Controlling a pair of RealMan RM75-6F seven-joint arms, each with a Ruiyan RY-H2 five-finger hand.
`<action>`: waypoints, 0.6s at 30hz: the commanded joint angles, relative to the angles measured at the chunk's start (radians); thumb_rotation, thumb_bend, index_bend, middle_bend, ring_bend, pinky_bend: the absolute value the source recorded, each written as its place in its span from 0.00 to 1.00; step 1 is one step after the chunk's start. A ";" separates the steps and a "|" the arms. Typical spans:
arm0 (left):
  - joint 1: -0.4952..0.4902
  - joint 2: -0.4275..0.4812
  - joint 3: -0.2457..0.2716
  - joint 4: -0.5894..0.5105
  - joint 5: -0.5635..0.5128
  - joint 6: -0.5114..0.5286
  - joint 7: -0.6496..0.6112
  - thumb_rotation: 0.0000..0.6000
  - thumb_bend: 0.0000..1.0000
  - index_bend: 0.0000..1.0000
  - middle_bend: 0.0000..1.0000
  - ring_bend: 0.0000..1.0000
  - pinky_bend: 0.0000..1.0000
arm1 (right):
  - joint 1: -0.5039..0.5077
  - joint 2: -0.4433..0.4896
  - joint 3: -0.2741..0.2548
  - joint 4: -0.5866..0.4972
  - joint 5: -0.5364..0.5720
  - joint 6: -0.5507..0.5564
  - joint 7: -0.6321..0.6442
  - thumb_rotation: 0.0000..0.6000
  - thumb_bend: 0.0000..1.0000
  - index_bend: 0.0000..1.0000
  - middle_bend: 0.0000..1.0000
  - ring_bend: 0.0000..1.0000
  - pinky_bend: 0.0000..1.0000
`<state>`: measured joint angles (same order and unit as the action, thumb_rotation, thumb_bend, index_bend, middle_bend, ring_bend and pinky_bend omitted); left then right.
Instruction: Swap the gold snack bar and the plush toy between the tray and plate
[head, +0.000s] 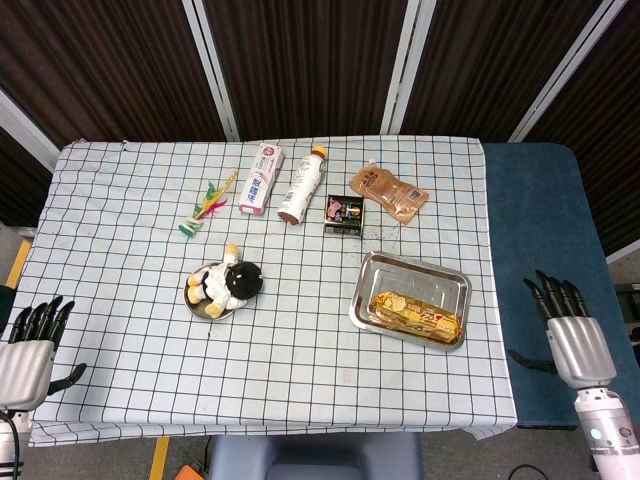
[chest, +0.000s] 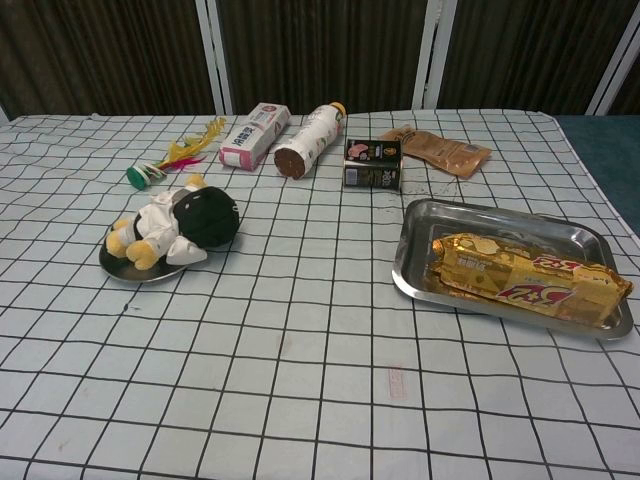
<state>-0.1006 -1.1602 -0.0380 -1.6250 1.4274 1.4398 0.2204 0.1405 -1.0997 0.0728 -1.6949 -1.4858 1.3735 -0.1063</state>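
1. Head view shows the swap not yet begun: the gold snack bar (head: 416, 314) lies in the metal tray (head: 368, 270) on the right of the worktop (head: 300, 380), and the plush toy (head: 228, 285) sits on the small plate (head: 212, 313) to the left, well apart from the tray.
2. The left hand (head: 25, 355) hangs off the near-left corner of the worktop, fingers spread and holding nothing.
3. The right hand (head: 570, 335) is over the blue surface beside the worktop, also released and empty, nearer the tray than anything else.
4. Chest view confirms the bar lies lengthwise in the tray (chest: 420, 215), its wrapper crinkled, and the toy (chest: 180, 225) overhangs the plate (chest: 135, 272).
5. By my judgement the step in hand is the first reach. One item must come out first and be parked on bare cloth, since both dishes are occupied; the right hand would need to come in over the tray rim and close across the bar's width.
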 joint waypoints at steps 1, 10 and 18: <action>-0.003 0.004 0.001 0.001 -0.007 -0.010 -0.006 1.00 0.23 0.00 0.00 0.00 0.00 | 0.081 -0.025 0.023 -0.026 0.024 -0.119 -0.005 1.00 0.09 0.08 0.16 0.13 0.20; 0.003 0.022 -0.003 -0.006 -0.015 -0.006 -0.027 1.00 0.23 0.00 0.00 0.00 0.00 | 0.247 -0.124 0.059 -0.006 0.171 -0.376 -0.064 1.00 0.09 0.19 0.23 0.20 0.20; 0.006 0.042 -0.015 -0.014 -0.056 -0.016 -0.043 1.00 0.23 0.00 0.00 0.00 0.00 | 0.342 -0.250 0.087 0.063 0.310 -0.444 -0.195 1.00 0.09 0.27 0.25 0.22 0.20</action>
<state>-0.0951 -1.1199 -0.0516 -1.6371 1.3738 1.4248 0.1789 0.4649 -1.3217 0.1484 -1.6529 -1.2025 0.9422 -0.2735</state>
